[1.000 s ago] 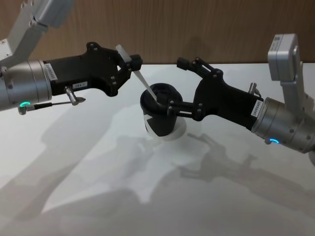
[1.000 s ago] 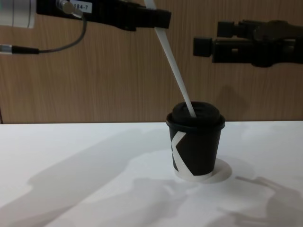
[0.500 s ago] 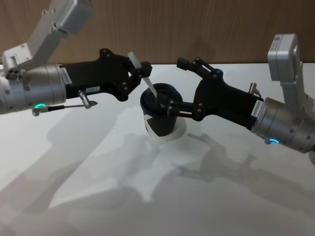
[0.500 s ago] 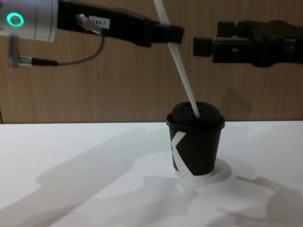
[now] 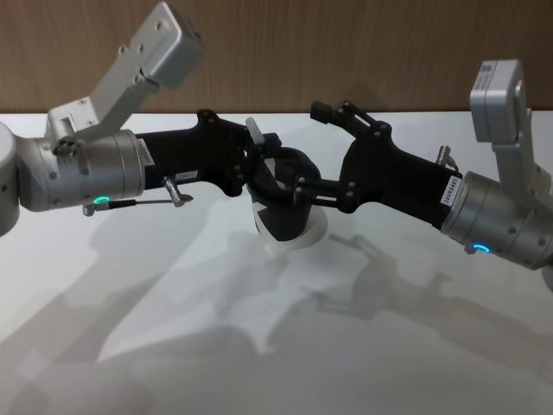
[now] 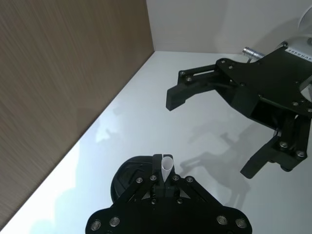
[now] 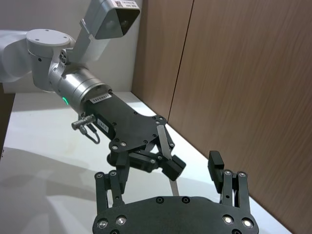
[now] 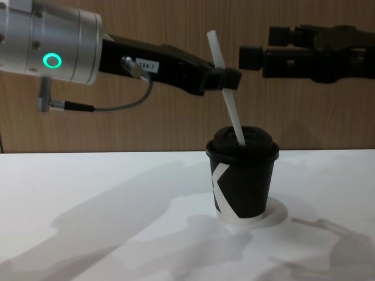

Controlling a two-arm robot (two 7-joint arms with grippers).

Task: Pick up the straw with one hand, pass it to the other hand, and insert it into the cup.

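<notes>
The black cup with a white K mark and domed lid stands on the white table. The white straw leans slightly, its lower end through the lid's hole. My left gripper, on a silver wrist with a green ring, is shut on the straw's upper part just above the cup. In the left wrist view the straw's open tip pokes up between the fingers. My right gripper hovers open beside and above the cup, touching nothing; it appears as a black claw at the upper right.
A white disc lies under the cup. A brown wood-grain wall runs close behind the table. The white table surface stretches in front of the cup, crossed by arm shadows.
My left arm has moved right and down with the straw, which now stands steeper and deeper in the lid. The right arm has not moved.
</notes>
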